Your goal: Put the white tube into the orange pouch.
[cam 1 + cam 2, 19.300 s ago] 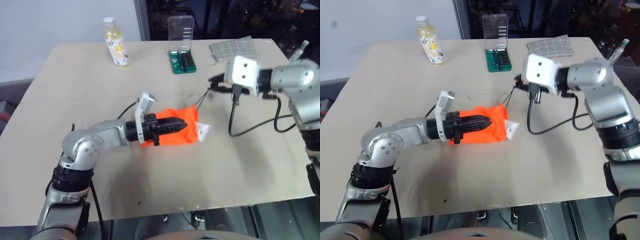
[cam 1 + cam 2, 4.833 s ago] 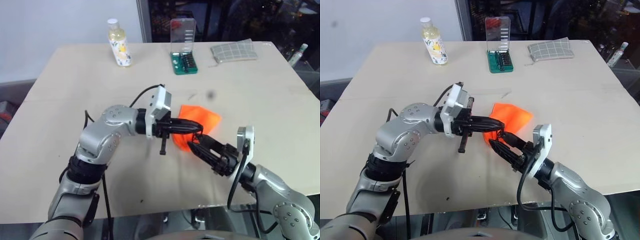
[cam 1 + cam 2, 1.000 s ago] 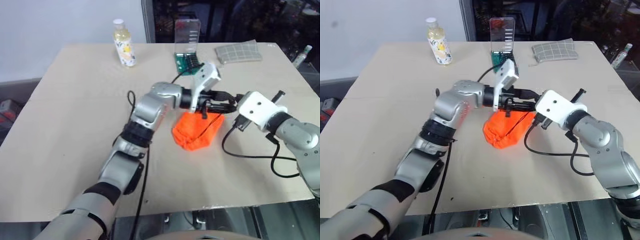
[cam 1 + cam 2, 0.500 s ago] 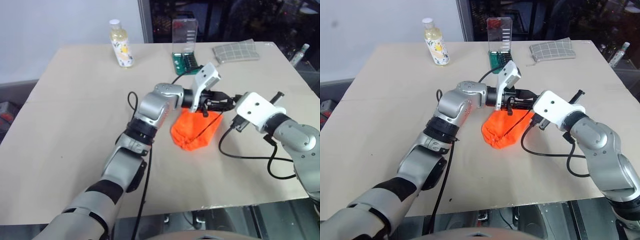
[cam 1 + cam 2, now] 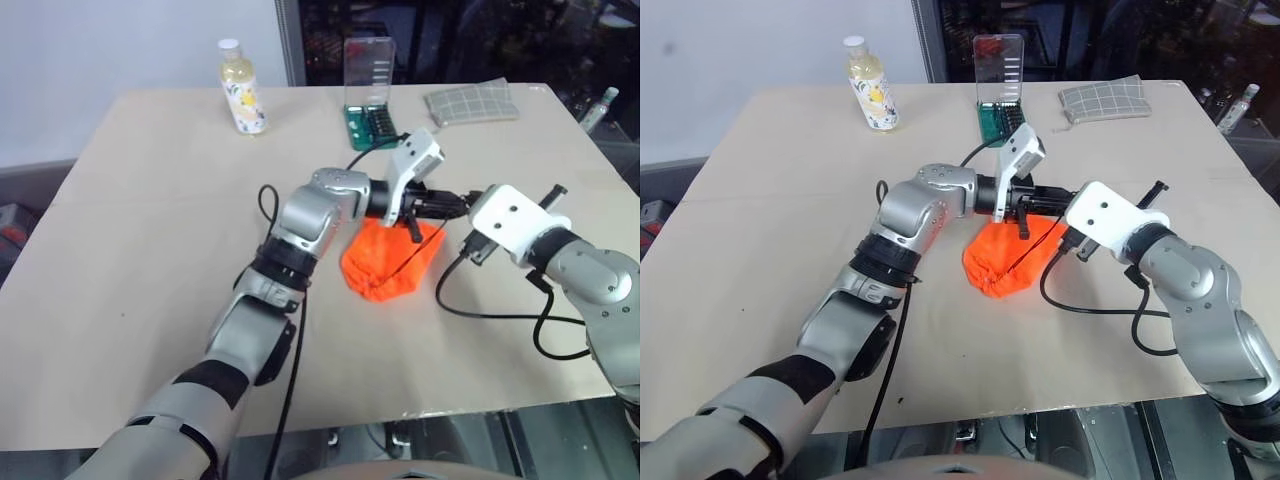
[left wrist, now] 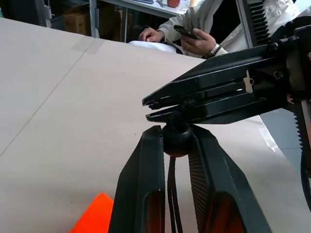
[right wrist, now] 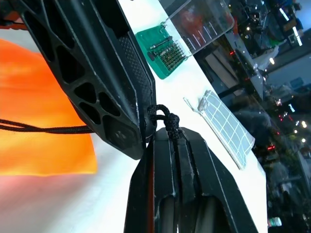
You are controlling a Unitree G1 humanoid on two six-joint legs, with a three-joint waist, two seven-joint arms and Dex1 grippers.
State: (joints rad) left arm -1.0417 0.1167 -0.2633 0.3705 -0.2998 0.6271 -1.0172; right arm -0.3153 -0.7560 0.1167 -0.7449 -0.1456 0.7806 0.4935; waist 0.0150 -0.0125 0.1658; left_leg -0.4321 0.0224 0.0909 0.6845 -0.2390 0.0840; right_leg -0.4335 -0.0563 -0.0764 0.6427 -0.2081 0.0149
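Pouch (image 5: 392, 262) sits bulging mid-table, tube unseen, likely inside; right tool (image 7: 170, 127) clamps cord (image 7: 46, 128), left tool (image 6: 176, 141) pinches its toggle (image 6: 176, 141), so uneven pulling could slip cord.

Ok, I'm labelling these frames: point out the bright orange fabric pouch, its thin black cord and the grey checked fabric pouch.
Bright orange fabric pouch (image 5: 385, 268), left eye view, middle of its bulging body.
Thin black cord (image 7: 46, 128), right wrist view, strands crossing the orange fabric.
Grey checked fabric pouch (image 5: 1102, 99), right eye view, centre of its top face.
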